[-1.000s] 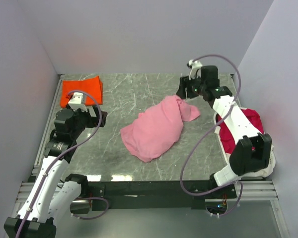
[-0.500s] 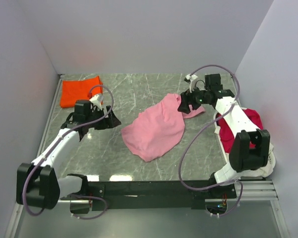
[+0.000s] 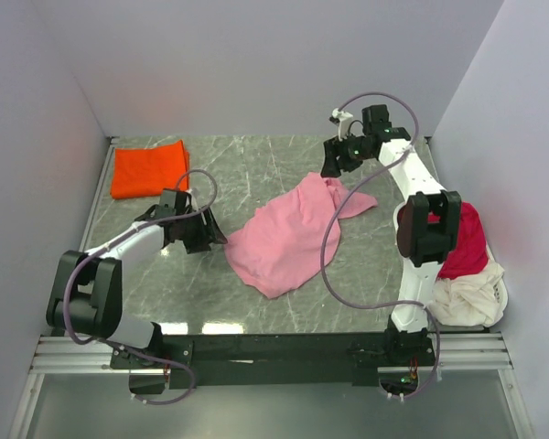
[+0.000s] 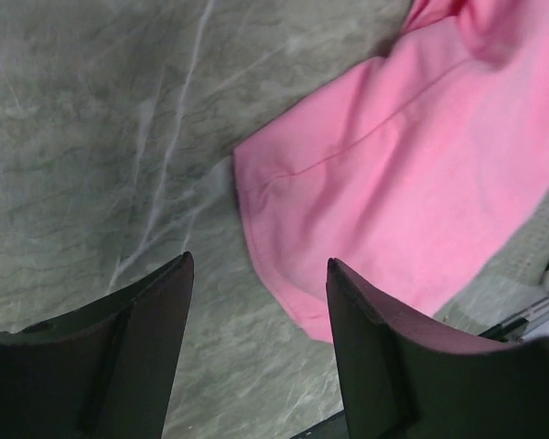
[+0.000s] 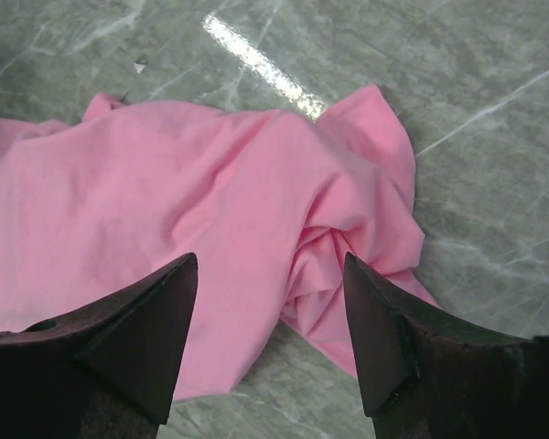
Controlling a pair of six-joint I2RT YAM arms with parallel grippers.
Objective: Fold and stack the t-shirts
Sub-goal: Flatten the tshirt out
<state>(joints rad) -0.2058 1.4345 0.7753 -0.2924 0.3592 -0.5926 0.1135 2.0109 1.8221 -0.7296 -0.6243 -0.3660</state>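
L pincer (image 4: 259, 265) is hanging released, jaws apart w/ nothing b/w them, right over the near-left hem corner of the pink tee (image 3: 288, 238). It's narrowing a bit, having come across from the orange tee (image 3: 148, 171) side. R pincer (image 5: 269, 261) is gaping too, empty, above the bunched far end of the cloth, having come down toward it since a sec ago. Pink tee is lying rumpled mid-worktop (image 3: 256, 169), not flat yet. Orange tee is sitting folded in the far-left corner. Crimson tee (image 3: 467, 242) & cream tee (image 3: 471, 297) are waiting heaped at the right edge. Prob. both arms are lining up on opposite ends to spread it, so folding isn't begun.
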